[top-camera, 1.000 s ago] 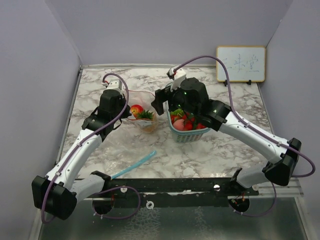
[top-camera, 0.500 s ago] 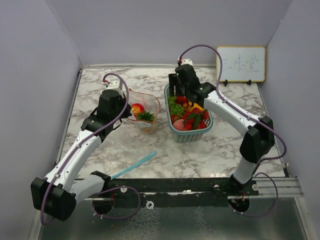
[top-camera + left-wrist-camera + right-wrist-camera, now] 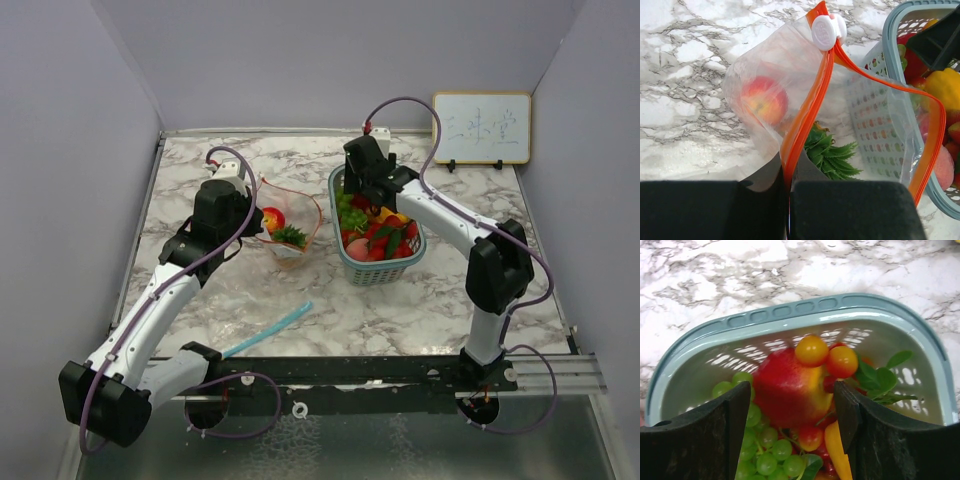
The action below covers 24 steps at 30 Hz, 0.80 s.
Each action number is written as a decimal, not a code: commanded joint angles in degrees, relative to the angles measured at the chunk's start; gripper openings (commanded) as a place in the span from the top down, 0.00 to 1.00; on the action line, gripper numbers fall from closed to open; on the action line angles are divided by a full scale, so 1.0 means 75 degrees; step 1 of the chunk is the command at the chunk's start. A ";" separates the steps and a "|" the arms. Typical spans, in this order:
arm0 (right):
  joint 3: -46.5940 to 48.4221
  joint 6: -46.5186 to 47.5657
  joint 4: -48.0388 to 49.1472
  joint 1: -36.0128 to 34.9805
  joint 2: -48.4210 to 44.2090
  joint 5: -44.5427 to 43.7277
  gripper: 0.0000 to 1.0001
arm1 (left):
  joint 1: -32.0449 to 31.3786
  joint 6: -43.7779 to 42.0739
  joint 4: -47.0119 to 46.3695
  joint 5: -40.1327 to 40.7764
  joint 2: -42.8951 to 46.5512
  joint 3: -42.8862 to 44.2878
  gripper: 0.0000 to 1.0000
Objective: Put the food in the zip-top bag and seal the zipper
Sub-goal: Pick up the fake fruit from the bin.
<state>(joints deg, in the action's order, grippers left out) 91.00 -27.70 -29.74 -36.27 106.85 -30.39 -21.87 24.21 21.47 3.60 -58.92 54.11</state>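
The clear zip-top bag [image 3: 290, 215] with an orange zipper stands open left of the teal basket [image 3: 376, 268]. It holds a red-yellow apple-like fruit [image 3: 764, 99] and leafy greens [image 3: 832, 156]; a white slider [image 3: 826, 31] sits on the zipper. My left gripper [image 3: 788, 187] is shut on the bag's orange rim [image 3: 802, 132]. My right gripper [image 3: 791, 412] is open above the basket's far end, its fingers [image 3: 735, 410] either side of a red-yellow fruit [image 3: 790, 390]. Green grapes [image 3: 765, 452], two small orange tomatoes [image 3: 827, 355] and a yellow pepper [image 3: 837, 452] lie around it.
The basket [image 3: 790, 315] also holds red strawberries [image 3: 378, 245] and a pink peach [image 3: 358, 248]. A light blue strip [image 3: 270, 328] lies near the front rail. A whiteboard [image 3: 481, 127] leans against the back right wall.
My right arm has moved across and down to above the basket's far end, its gripper open over the fruit. The left gripper keeps holding the bag rim.
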 commanded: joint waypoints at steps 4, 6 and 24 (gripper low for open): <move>-0.0127 -0.0155 0.0057 0.0347 0.0491 0.0072 0.27 | -0.0014 -0.0156 -0.0281 -0.0207 0.0070 0.0026 1.00; -0.0161 -0.0134 0.0112 0.0355 0.0614 0.0225 0.23 | -0.0014 -0.0153 -0.0255 -0.0208 0.0056 0.0034 1.00; -0.0783 0.0130 0.0500 0.0348 -0.0343 0.1248 0.55 | -0.0014 -0.0109 -0.0231 -0.0216 -0.0082 -0.0036 1.00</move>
<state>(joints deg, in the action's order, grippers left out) 86.06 -27.70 -25.06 -33.78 109.40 -24.84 -21.87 23.53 21.47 3.09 -59.22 54.08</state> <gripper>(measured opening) 0.695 0.011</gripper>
